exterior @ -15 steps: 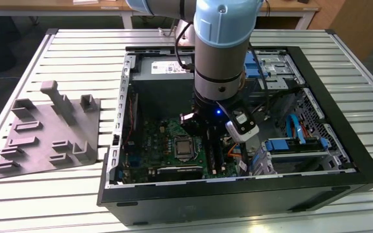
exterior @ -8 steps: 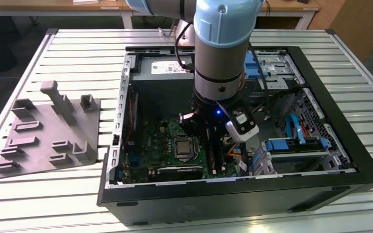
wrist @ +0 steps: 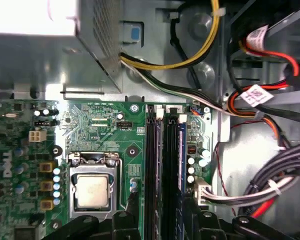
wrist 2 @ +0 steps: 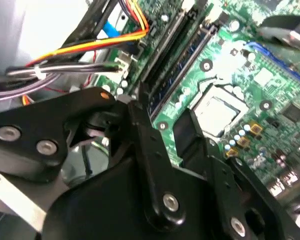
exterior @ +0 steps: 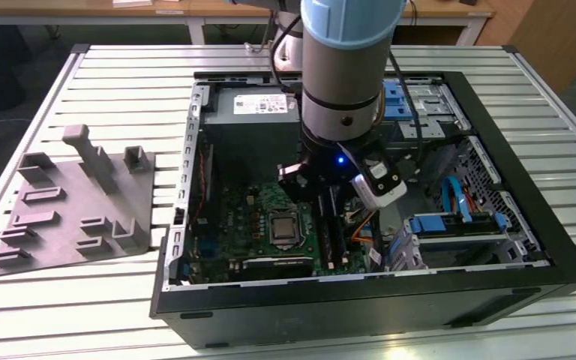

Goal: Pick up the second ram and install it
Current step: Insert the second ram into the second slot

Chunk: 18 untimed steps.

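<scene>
The gripper (exterior: 330, 201), fingers part open, should push the second ram (wrist: 181, 170) straight down beside the processor (wrist: 92, 192).

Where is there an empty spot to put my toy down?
The slatted table is bare in front of the grey tray and between tray and case. Inside the case it is crowded: board, cables and the gripper.

Black case (exterior: 488, 289) on a white slatted surface (exterior: 68, 315). Green board (wrist: 105, 130) with a silver chip (wrist: 92, 192) and black slots (wrist: 152, 165). Grey tray (exterior: 68, 217) at nine o'clock. Pale blue arm (exterior: 353, 22); yellow, orange and red wires (wrist 2: 90, 47).
</scene>
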Each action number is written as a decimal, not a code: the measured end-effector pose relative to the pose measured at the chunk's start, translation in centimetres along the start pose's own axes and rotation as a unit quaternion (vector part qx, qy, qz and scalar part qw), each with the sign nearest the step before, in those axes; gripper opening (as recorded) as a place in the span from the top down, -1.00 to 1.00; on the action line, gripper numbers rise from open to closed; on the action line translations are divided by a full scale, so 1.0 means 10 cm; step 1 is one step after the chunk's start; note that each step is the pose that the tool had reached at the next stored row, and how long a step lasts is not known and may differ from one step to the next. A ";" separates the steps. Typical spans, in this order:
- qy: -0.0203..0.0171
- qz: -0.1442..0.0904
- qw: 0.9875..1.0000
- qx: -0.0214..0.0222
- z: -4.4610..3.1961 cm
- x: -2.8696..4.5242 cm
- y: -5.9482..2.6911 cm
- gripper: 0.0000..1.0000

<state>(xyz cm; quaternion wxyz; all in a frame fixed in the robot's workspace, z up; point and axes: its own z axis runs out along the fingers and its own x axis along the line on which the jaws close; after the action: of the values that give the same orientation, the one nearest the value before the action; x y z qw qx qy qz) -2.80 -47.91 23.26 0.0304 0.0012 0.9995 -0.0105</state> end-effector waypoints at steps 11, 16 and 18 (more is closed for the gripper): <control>0.000 0.000 1.000 0.000 -0.158 -0.010 0.040 0.57; 0.000 0.001 1.000 -0.006 -0.238 -0.014 0.039 0.80; 0.000 0.001 1.000 -0.007 -0.239 -0.014 0.039 0.80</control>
<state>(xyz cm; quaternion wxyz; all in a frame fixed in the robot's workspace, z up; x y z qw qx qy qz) -2.80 -47.47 25.64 0.0309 0.0019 0.9995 -0.0036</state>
